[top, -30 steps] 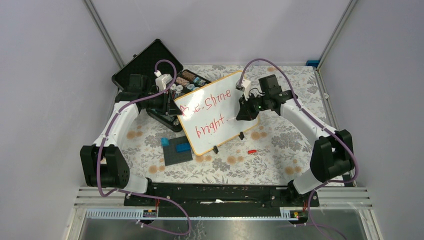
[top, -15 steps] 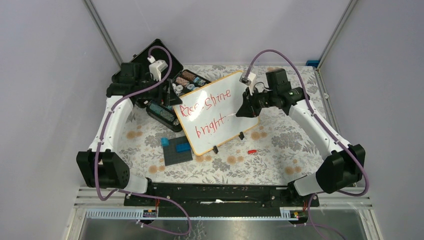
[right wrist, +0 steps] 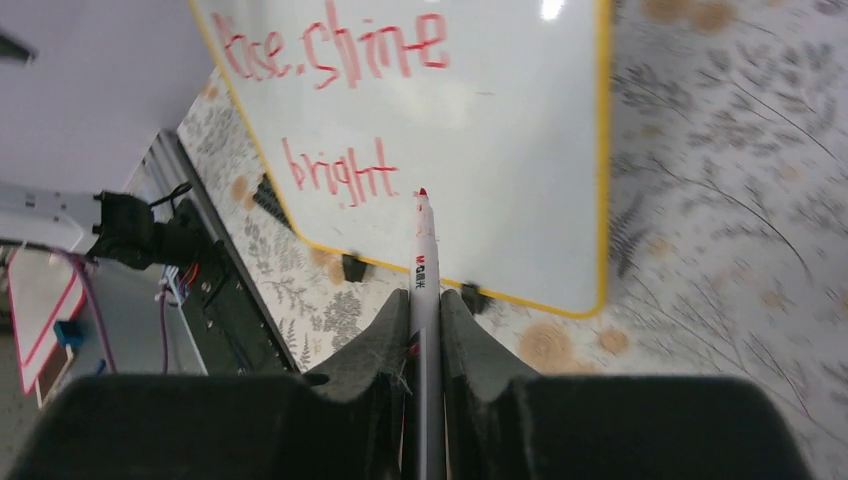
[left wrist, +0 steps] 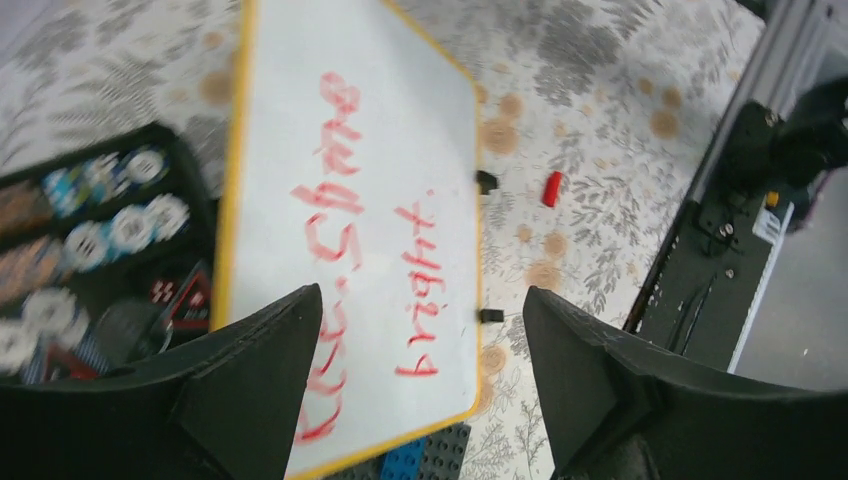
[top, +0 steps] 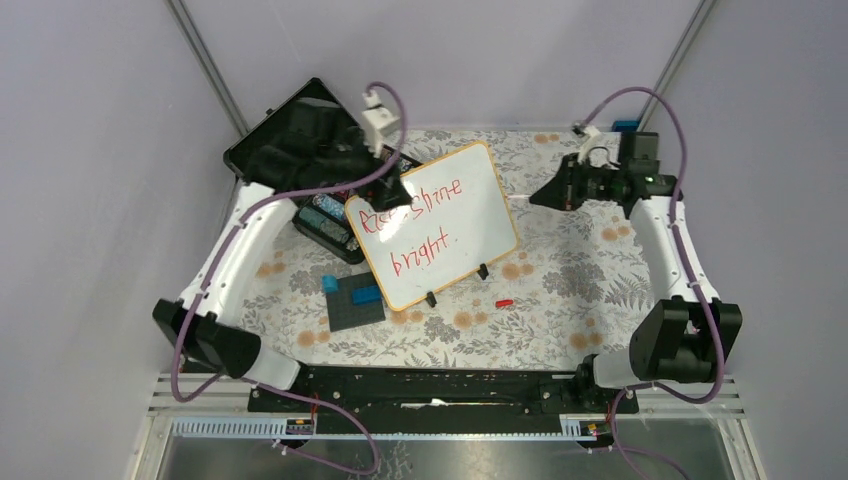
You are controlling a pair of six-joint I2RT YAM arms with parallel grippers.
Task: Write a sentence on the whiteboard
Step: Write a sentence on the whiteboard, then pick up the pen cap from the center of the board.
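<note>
White rectangular whiteboard with thin tan frame [top: 470,215] stands tilted on two black feet, mid floral tablecloth [top: 560,290]. Red handwritten sentence [top: 412,205] on it in two lines, roughly "rise shine / bright". Left gripper [left wrist: 415,300]: fingers spread wide, nothing between them; hovers over board's upper-left edge, beside open black case [top: 340,252]. Right gripper [right wrist: 425,297]: clamped on white red-tipped marker [right wrist: 423,235]; tip aims at board, close to its right edge as seen from above. Small red cap [top: 503,301] lies on cloth near board's feet.

Open black case [top: 258,150] (chips [left wrist: 130,225] inside); grey plate [top: 352,312], blue blocks [top: 366,295]; red cap [top: 503,302].
</note>
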